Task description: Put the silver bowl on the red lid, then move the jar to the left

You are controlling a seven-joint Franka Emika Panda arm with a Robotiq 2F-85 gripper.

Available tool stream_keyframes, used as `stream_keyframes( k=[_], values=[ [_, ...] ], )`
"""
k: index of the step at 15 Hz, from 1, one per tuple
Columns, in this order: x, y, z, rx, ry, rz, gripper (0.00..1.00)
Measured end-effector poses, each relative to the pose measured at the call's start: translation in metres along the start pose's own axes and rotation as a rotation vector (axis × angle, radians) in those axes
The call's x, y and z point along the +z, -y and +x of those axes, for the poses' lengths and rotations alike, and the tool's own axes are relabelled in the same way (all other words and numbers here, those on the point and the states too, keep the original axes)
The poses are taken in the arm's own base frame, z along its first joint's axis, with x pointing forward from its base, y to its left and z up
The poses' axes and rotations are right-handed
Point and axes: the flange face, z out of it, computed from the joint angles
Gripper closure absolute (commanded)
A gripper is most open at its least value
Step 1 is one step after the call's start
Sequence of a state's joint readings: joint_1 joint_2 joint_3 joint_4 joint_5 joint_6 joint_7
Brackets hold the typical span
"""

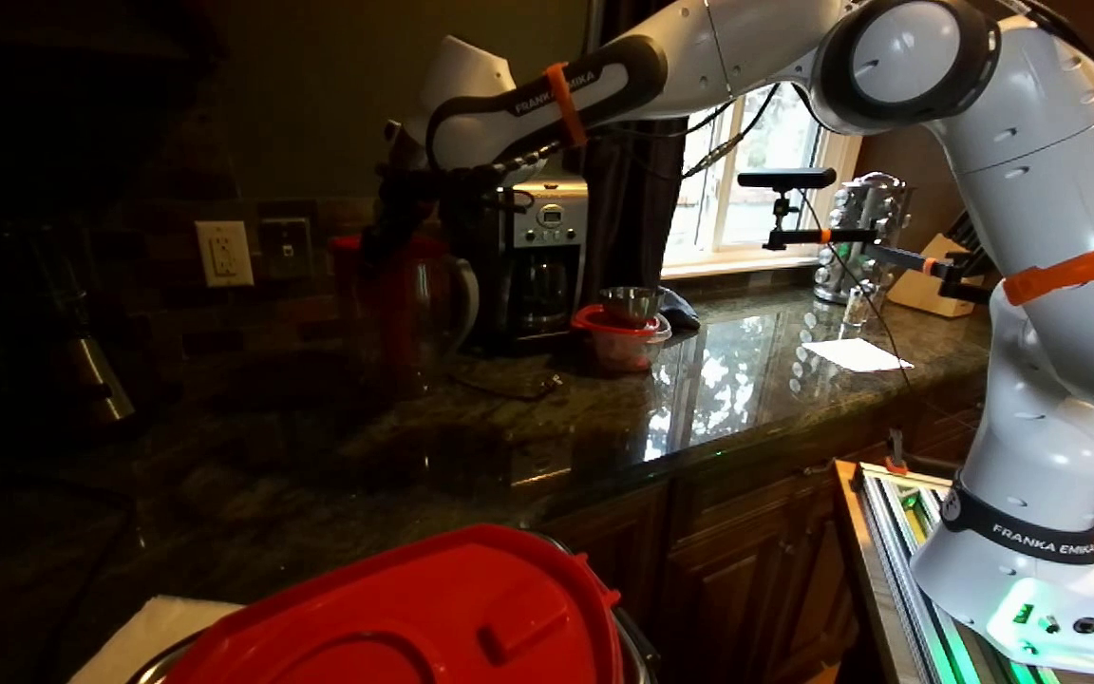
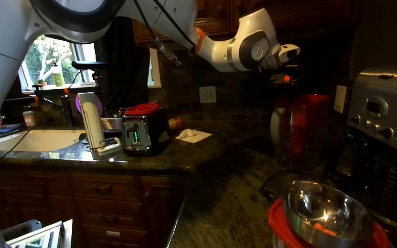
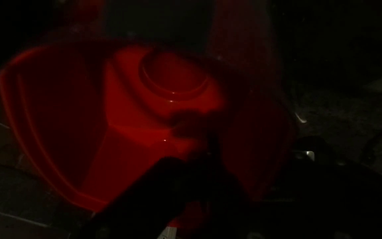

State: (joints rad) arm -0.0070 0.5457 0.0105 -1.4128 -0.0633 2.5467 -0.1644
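The silver bowl sits on the red lid of a clear container; both also show in an exterior view, the bowl holding a small orange-red piece or reflection, and the lid beneath it. The jar is a tall pitcher with a red top and a pale handle, standing upright beside the coffee maker; it also shows in an exterior view. My gripper is dark and at the jar's top. In the wrist view, my gripper seems open, its fingers apart, with the jar's red wall between them.
The coffee maker stands between jar and bowl. A power cord lies on the counter. A large red cover is at the near edge. A toaster and a paper sheet stand farther along the counter.
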Motion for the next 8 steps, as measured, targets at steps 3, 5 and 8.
stream_keyframes(
  k=[3, 5, 8],
  values=[
    [-0.003, 0.003, 0.002, 0.029, 0.051, -0.012, 1.00],
    [-0.005, 0.006, 0.003, 0.043, 0.097, -0.004, 0.99],
    [-0.009, 0.013, 0.004, 0.011, 0.134, 0.020, 0.98]
  ],
)
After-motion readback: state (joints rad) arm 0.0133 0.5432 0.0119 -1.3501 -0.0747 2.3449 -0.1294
